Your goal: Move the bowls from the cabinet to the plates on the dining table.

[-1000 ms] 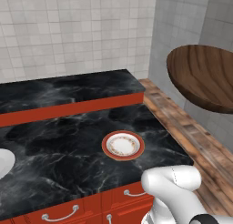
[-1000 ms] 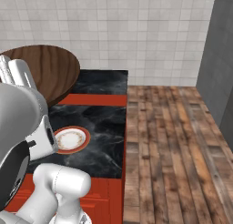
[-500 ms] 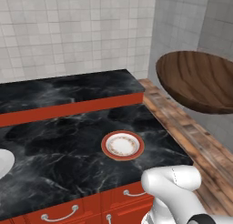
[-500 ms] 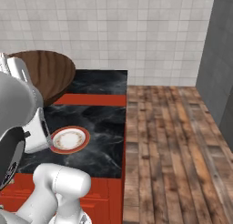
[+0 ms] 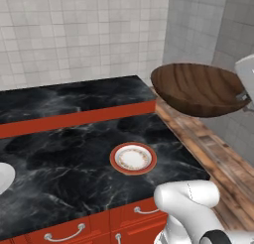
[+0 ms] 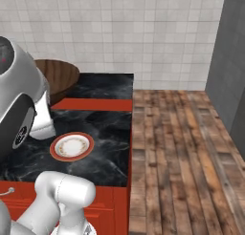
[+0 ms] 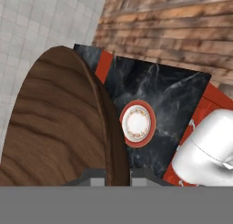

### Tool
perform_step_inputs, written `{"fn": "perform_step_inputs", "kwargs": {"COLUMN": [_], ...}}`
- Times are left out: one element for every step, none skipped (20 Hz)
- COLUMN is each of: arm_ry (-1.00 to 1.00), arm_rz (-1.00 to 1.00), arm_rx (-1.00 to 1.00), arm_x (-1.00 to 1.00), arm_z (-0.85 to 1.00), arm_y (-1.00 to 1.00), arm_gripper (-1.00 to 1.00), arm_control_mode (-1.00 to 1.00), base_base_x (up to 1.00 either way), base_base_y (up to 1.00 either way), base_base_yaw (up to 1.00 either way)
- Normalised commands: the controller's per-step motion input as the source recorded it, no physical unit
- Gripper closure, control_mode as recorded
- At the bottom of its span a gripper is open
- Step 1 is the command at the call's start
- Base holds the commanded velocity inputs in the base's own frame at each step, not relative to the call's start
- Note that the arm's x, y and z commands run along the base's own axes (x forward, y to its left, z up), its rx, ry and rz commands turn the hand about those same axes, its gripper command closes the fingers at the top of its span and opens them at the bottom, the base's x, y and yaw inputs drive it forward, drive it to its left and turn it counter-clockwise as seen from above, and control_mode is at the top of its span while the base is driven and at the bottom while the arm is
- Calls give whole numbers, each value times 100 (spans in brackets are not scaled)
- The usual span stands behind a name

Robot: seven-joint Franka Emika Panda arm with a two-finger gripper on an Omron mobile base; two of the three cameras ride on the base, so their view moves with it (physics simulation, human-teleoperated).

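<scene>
Hanging in the air at right of the left base frame, brown bowl [image 5: 198,88] is carried above the table [image 5: 64,153] edge, tilted, clear of the marble. Gripper [image 7: 117,176] clamped on its rim at bottom of the hand frame. Plate [image 5: 133,158] with red rim lies flat at centre of the left base frame, below and left of the bowl, apart from it

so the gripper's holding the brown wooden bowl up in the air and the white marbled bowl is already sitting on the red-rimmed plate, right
Not quite. The red-rimmed plate on the dining table has nothing on it; the left base view shows its patterned face bare. The rest holds: the gripper is shut on the rim of the brown wooden bowl, which is up in the air off the table's end.
</scene>
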Motion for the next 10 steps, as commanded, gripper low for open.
{"fn": "perform_step_inputs", "kwargs": {"arm_ry": [1,1,1,1,0,0,0,0,0,0], "arm_rz": [0,0,0,0,0,0,0,0,0,0], "arm_rx": [0,0,0,0,0,0,0,0,0,0], "arm_x": [21,21,29,33,16,9,8,6,2,0], "arm_z": [-26,-29,-38,-44,-35,-34,-34,-34,-39,-44], "arm_y": [51,59,63,40,34,27,19,14,25,24], "arm_gripper": [100,100,100,100,100,100,100,100,100,100], "arm_control_mode": [-100,-100,-100,-100,-100,-100,-100,-100,-100,-100], "base_base_x": [0,0,0,0,0,0,0,0,0,0], "base_base_y": [0,0,0,0,0,0,0,0,0,0], "base_base_yaw": [0,0,0,0,0,0,0,0,0,0]}}
